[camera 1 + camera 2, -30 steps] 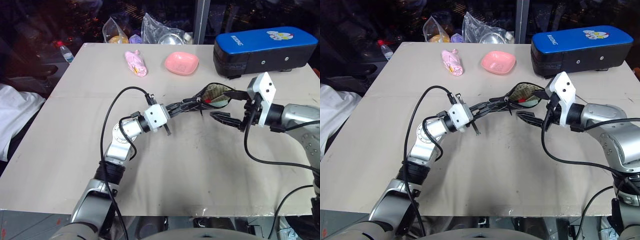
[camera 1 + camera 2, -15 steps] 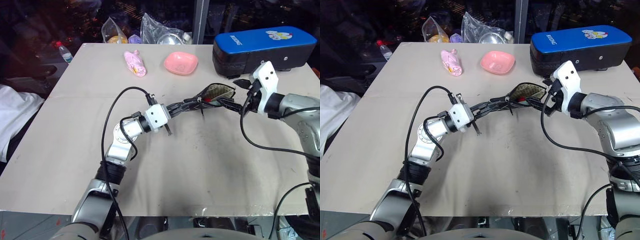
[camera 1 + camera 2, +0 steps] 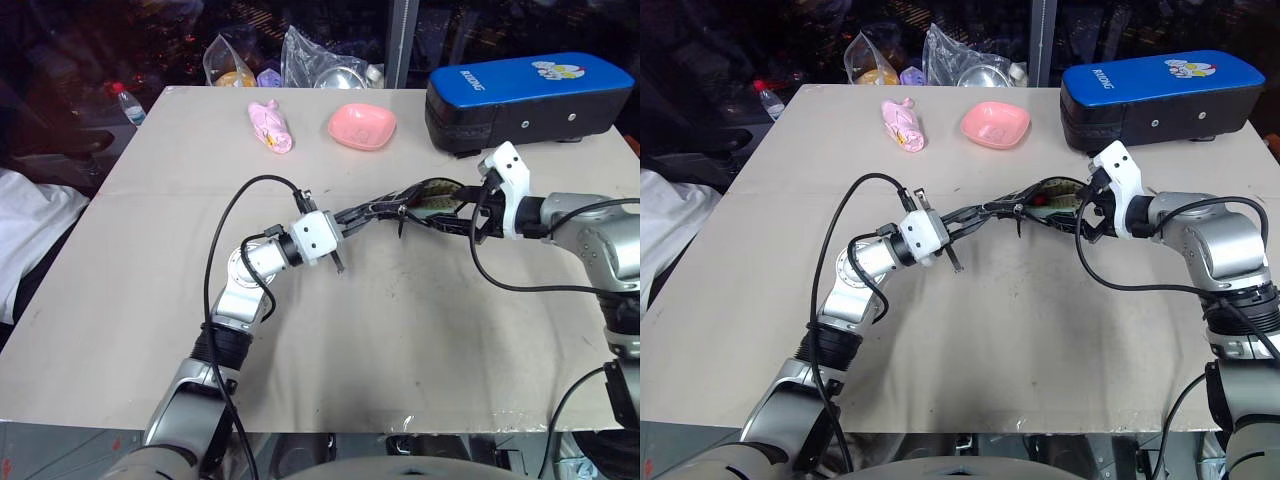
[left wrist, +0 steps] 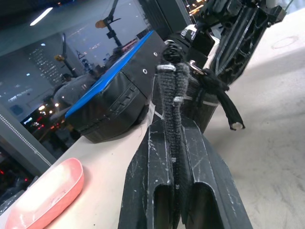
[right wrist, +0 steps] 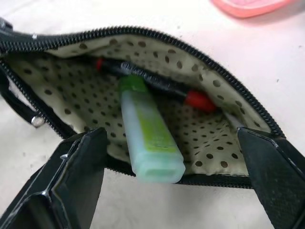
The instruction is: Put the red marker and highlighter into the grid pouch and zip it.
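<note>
Left gripper [image 4: 174,143] clamped on the grid pouch [image 5: 143,90] edge. Right gripper [image 5: 162,191] jaws wide, empty, at its mouth. Highlighter [image 5: 147,138] and red marker [image 5: 162,86] lie inside; zipper undone.

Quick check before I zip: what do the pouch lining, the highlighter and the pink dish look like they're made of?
Grid pouch lining: soft woven fabric, matte, beige with dark dots, creasing at the toothed zipper edge. Highlighter: translucent pale plastic, smooth and slightly glossy, with an opaque green cap. Pink dish: probably moulded plastic, given its even colour and soft sheen, though glazed ceramic can't be ruled out.
</note>
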